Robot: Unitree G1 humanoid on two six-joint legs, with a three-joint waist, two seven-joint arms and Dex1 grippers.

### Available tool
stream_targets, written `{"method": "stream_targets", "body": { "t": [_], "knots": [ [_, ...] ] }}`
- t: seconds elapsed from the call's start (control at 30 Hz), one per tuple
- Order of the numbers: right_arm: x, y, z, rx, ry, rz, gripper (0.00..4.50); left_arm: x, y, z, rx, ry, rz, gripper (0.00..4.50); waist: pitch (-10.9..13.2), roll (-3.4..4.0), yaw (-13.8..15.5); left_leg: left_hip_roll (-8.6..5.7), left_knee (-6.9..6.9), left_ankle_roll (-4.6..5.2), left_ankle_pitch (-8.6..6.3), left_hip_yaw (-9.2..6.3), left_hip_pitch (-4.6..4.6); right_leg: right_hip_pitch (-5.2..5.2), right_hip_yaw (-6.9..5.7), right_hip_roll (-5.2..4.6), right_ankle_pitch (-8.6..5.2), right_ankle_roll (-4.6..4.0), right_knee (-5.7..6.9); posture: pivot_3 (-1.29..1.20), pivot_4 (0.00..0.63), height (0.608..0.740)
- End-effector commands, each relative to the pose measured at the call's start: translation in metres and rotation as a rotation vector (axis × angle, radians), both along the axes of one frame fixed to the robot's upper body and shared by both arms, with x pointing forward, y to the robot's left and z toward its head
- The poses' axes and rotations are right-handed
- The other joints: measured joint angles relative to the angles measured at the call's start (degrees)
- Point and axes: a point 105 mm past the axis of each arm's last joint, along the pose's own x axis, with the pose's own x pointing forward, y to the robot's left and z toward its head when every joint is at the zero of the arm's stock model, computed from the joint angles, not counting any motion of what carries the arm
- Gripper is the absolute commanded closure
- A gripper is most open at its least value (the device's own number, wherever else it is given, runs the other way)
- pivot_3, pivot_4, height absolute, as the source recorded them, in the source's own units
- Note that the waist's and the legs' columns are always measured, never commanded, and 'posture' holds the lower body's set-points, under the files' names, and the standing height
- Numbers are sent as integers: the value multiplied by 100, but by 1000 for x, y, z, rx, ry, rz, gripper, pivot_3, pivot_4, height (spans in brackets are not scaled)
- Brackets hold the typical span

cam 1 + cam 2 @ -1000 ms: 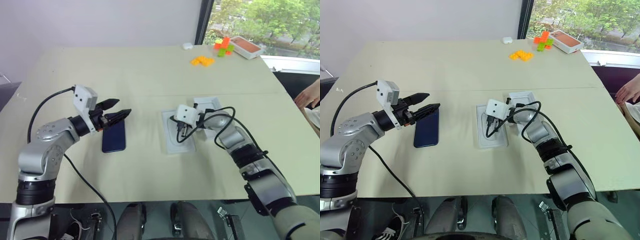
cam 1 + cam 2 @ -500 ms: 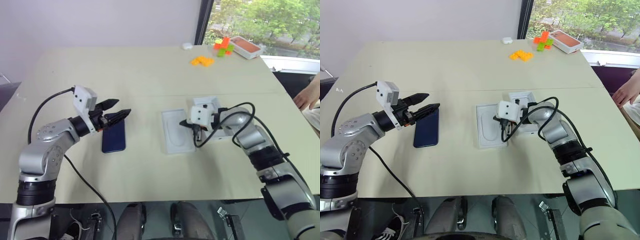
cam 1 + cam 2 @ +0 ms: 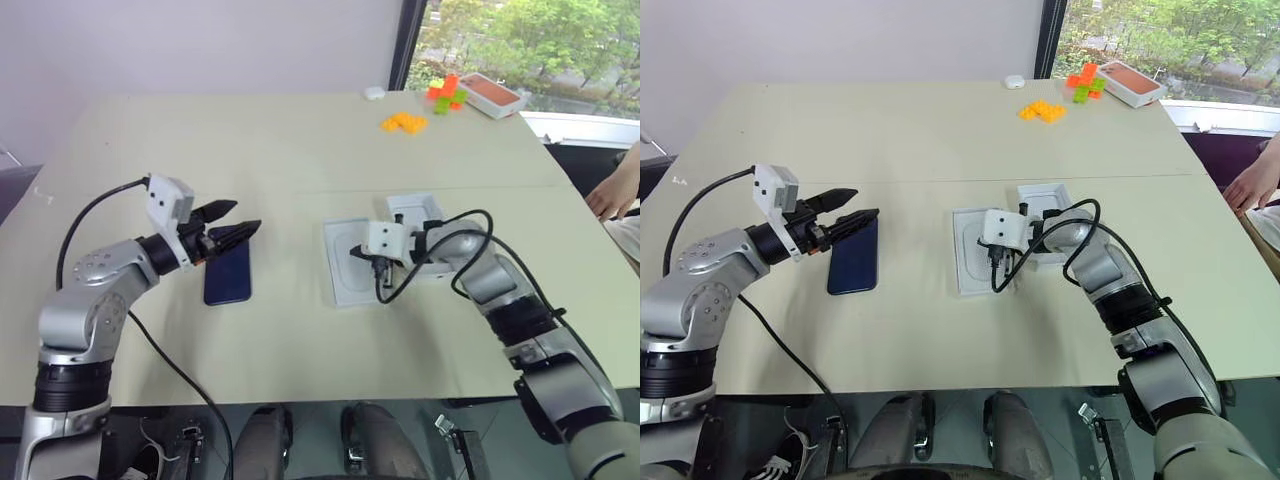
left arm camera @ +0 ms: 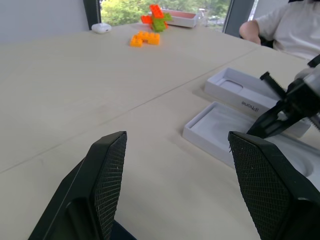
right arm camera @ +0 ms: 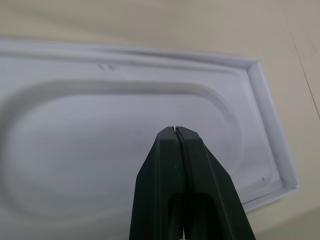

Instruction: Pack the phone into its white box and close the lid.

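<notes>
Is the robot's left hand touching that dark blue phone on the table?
Apart. In the left eye view the left hand hovers open above the far end of the phone, holding nothing, and its shadow falls on the phone below.

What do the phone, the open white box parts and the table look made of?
Phone: glossy dark slab, probably glass or polished plastic; it shows a sheen. White tray with rounded recess: matte, softly moulded, likely pressed pulp or thin plastic. Second white piece: matte card with crisp folded edges and printed lettering. Table: matte beige, looks laminate, with a seam across it.
</notes>
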Motion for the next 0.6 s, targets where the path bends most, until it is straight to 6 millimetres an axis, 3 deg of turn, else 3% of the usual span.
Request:
{"method": "stream_targets", "body": {
  "t": [0.03, 0.27, 0.6],
  "knots": [
    [-15, -5, 18, 14, 12, 56, 4469, -2, 2, 12, 4, -62, 8, 1068, 0, 0, 1, 0, 0, 0, 0, -1, 0, 0, 0, 0, 0, 0, 0, 0, 150, 740],
    [-35, -8, 10, -11, 110, 103, 4469, -2, 0, 11, 2, -61, 1, 1068, 0, 0, -14, 0, 3, 0, 0, -1, 0, 2, 0, -1, 0, 0, -1, 0, 150, 740],
    [-14, 7, -7, -43, -29, 45, 4469, 1, -1, 13, 9, -66, 5, 1068, 0, 0, 2, 0, 7, 0, 0, 1, -1, 1, 0, -1, 0, 0, 2, 0, 150, 740]
  ]
}}
